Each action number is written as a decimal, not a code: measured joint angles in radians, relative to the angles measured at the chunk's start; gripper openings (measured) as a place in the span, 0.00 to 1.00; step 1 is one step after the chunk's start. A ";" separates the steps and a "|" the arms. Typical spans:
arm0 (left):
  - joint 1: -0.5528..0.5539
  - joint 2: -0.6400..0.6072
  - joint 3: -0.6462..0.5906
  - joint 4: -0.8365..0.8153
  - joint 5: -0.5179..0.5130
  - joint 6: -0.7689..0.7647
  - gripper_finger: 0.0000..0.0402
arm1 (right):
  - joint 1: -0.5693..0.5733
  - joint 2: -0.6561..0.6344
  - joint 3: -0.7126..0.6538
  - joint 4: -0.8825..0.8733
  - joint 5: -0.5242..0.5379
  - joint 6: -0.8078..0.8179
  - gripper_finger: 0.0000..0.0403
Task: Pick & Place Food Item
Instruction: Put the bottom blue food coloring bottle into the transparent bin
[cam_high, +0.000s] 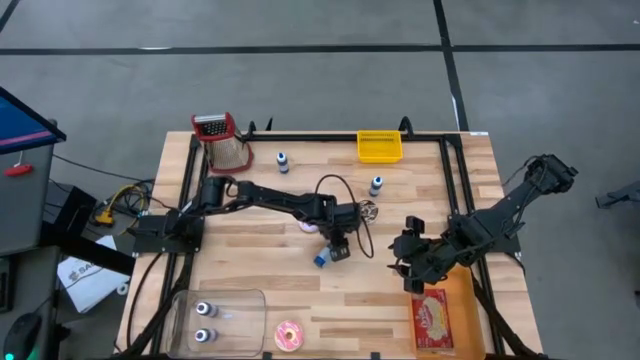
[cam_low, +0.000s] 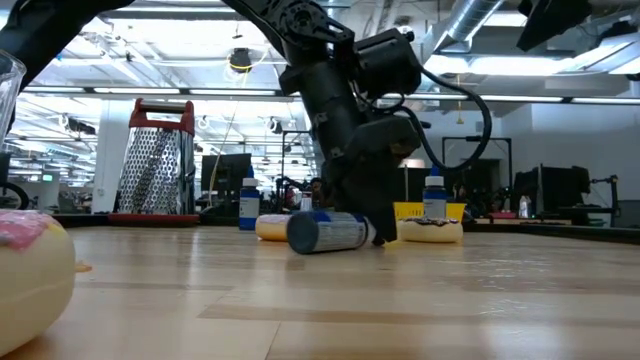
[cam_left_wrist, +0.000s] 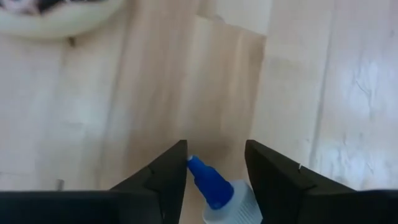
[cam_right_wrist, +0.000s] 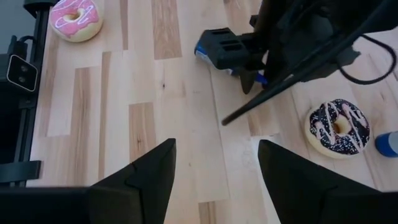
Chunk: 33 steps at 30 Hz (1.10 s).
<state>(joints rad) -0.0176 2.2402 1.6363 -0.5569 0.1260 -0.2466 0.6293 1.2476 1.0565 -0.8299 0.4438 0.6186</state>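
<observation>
The left hand sits mid-desk with its parted fingers straddling the blue-capped bottle lying on its side, not yet clenched, so it should close on the cap end, while the right hand waits released at right.

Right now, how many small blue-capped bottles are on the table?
5. Two bottles in the clear tray; one beside the grater; one near the yellow bin; one lying at the left gripper. Arms may hide others.
</observation>
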 joint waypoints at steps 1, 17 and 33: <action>-0.004 -0.003 0.000 -0.005 0.007 0.000 0.38 | 0.002 0.000 0.000 0.000 0.000 0.001 0.55; -0.091 -0.089 -0.037 -0.177 0.041 -0.009 0.40 | 0.016 0.000 0.000 -0.003 0.003 0.046 0.55; -0.120 -0.095 -0.127 -0.085 0.016 -0.105 0.35 | 0.019 0.000 0.000 0.000 0.007 0.048 0.55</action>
<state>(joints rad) -0.1373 2.1456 1.5097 -0.6422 0.1420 -0.3515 0.6479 1.2476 1.0569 -0.8303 0.4507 0.6662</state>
